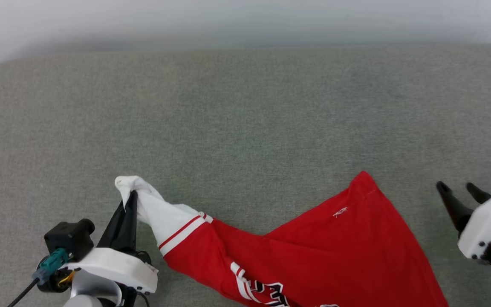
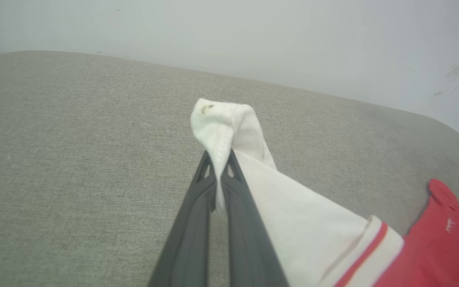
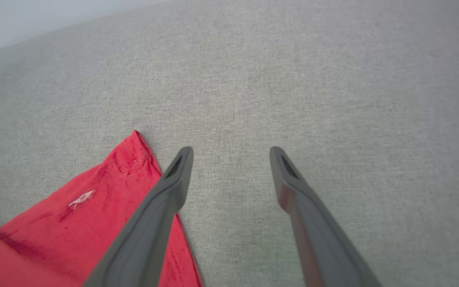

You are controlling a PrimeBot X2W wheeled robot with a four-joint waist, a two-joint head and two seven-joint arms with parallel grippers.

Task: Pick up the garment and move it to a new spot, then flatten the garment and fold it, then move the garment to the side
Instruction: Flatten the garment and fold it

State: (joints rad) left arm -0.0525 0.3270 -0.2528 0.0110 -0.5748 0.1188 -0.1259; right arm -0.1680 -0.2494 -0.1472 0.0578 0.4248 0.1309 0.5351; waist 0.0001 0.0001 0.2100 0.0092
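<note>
Left end effector [image 1: 131, 197]: fingers pinched together on the tip of the white sleeve [image 1: 160, 215], cloth bunched over the fingertips and clear in the left wrist view [image 2: 218, 159]. From that grip the sleeve runs away to the right of the end effector, taut-ish and lifted at the pinch. It passes the striped band [image 1: 183, 232] into the red body of the garment [image 1: 313, 247]. The body lies on the grey fabric-covered worktop [image 1: 245, 106], wrinkled and skewed, not flat. The black print [image 1: 262, 292] is partly cut off at the near edge of the head view.

Right end effector [image 1: 456, 187]: fingers wide apart, nothing between them. The right wrist view [image 3: 231, 153] shows bare worktop in the gap. A pointed red corner [image 3: 136, 139] of the garment sits just beside its left finger, and the finger hides part of the red edge. Cannot tell if it touches.

Ahead of both end effectors is open worktop, then a pale wall [image 2: 253, 36] at the far side.

Step, judged: the garment looks set down at a spot, so this is the flatten phase, only begun. One sleeve is held, the body is slack and bunched toward the robot, and no fold is made.

Next move likely calls for the right end effector to take a fresh hold on the red fabric near it, at the corner or the edge. Both arms would then pull apart and lay the cloth out smooth. The fabric is soft, so a shallow pinch may slip.
</note>
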